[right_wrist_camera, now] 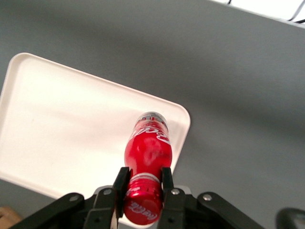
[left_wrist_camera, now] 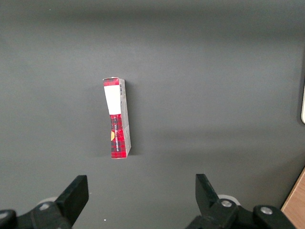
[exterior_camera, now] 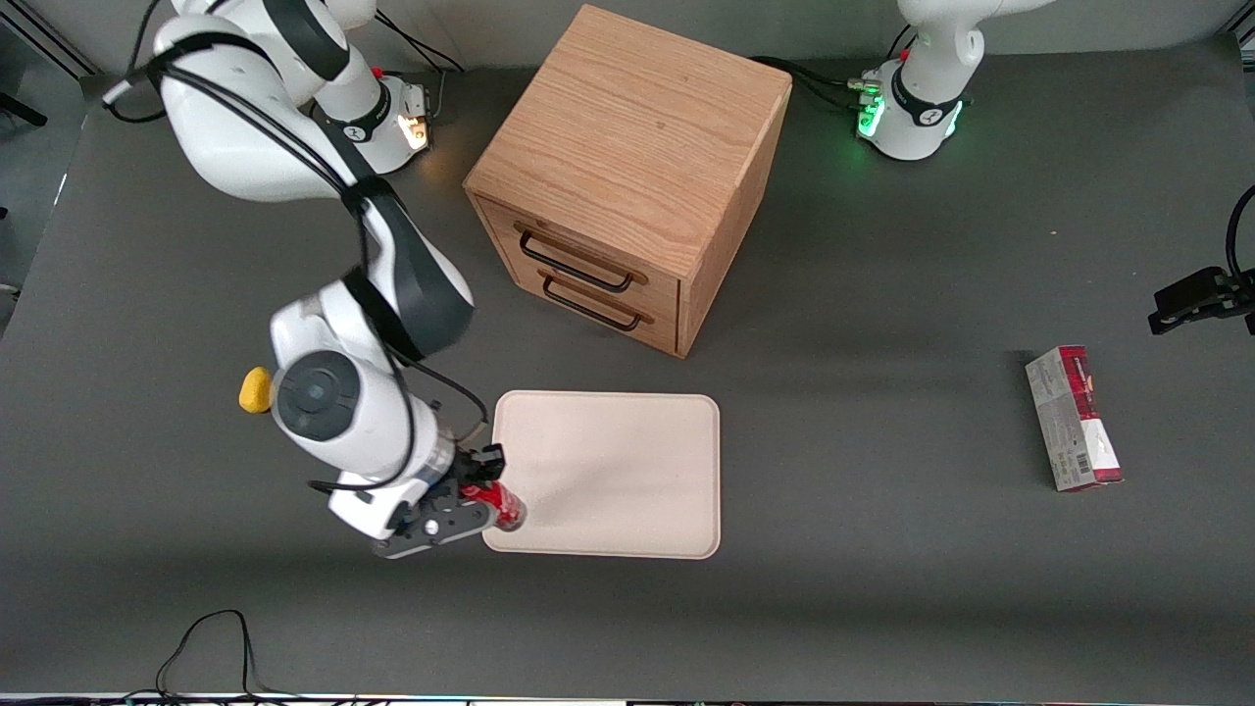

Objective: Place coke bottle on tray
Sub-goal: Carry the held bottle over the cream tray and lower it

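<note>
Front view: the right arm's gripper is hanging over the corner of the tray that lies nearest the front camera and toward the working arm's end of the table. Its fingers are clamping the coke bottle, which is showing as a red shape at the tray's edge. The tray is lying flat on the dark table, in front of the wooden drawer cabinet, whose two drawers are carrying dark handles. A yellow lemon-like object is sitting beside the arm's wrist housing, farther from the front camera than the gripper. A red-and-grey carton is lying toward the parked arm's end of the table, well apart from the tray.

Left wrist view: the carton is lying flat on the table.

Right wrist view: the gripper is gripping the coke bottle at the neck, just below the red cap, with one finger pressing on each side. The bottle's base is pointing down at a rounded corner of the tray. Whether the base is touching the tray cannot be determined.
</note>
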